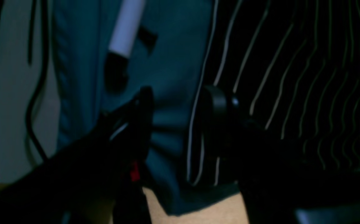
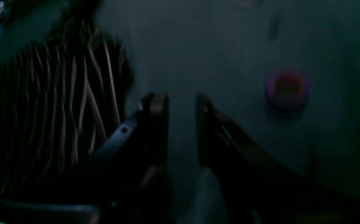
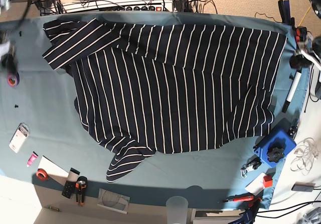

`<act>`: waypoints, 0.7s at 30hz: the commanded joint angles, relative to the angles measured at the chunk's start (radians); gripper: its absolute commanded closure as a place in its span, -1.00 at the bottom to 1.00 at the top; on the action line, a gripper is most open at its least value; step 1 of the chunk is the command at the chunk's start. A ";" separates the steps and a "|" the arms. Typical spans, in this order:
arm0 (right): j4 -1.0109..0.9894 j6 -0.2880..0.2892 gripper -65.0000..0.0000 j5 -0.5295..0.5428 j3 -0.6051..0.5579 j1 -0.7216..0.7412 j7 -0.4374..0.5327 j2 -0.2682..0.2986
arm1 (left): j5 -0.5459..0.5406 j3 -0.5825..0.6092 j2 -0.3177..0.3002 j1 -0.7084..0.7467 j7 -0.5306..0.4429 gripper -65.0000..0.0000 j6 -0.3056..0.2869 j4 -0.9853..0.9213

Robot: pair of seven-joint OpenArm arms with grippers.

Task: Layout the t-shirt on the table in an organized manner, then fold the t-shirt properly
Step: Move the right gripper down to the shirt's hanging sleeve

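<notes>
The t-shirt [image 3: 170, 83], dark with thin white stripes, lies spread across the teal table [image 3: 45, 128], with one sleeve at the back left and another at the front. My left gripper [image 1: 178, 105] is open over bare cloth, just beside the t-shirt's [image 1: 292, 77] edge, and holds nothing. In the base view it sits at the table's right edge [image 3: 299, 58]. My right gripper [image 2: 181, 105] is also open and empty above the table [image 2: 229, 46]. The t-shirt [image 2: 43, 109] lies to its left. The base view shows it blurred at the far left [image 3: 6, 58].
A white marker [image 3: 291, 91] and a blue box [image 3: 275, 146] lie at the right. A purple tape roll [image 3: 12, 78] sits at the left edge. Hand tools [image 3: 77, 186], a red tape roll [image 3: 42, 174] and a plastic cup [image 3: 176, 206] line the front. A power strip [image 3: 120, 3] runs behind.
</notes>
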 commanded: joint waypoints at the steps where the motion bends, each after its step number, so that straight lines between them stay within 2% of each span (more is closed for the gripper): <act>1: 0.012 -0.001 0.52 -0.029 -0.037 0.034 0.060 0.034 | -0.018 -0.009 -0.022 -0.014 -0.011 0.19 -0.002 0.014; 6: -0.024 -0.047 0.52 -0.309 -0.334 0.183 0.219 0.046 | -0.019 -0.009 -0.022 -0.034 -0.013 0.19 -0.005 0.014; 8: -0.089 -0.083 0.52 -0.388 -0.450 0.241 0.290 0.045 | -0.018 -0.009 -0.022 -0.032 -0.019 0.19 -0.005 0.014; 10: -0.182 -0.120 0.52 -0.444 -0.551 0.306 0.318 0.045 | -0.018 -0.009 -0.022 -0.032 -0.019 0.19 -0.005 0.014; 15: -0.436 -0.132 0.52 -0.465 -0.698 0.451 0.314 0.042 | -0.018 -0.009 -0.022 -0.032 -0.023 0.19 -0.005 0.014; 21: -0.465 -0.131 0.52 -0.461 -0.698 0.497 0.287 0.043 | -0.018 -0.009 -0.022 -0.032 -0.023 0.19 -0.005 0.014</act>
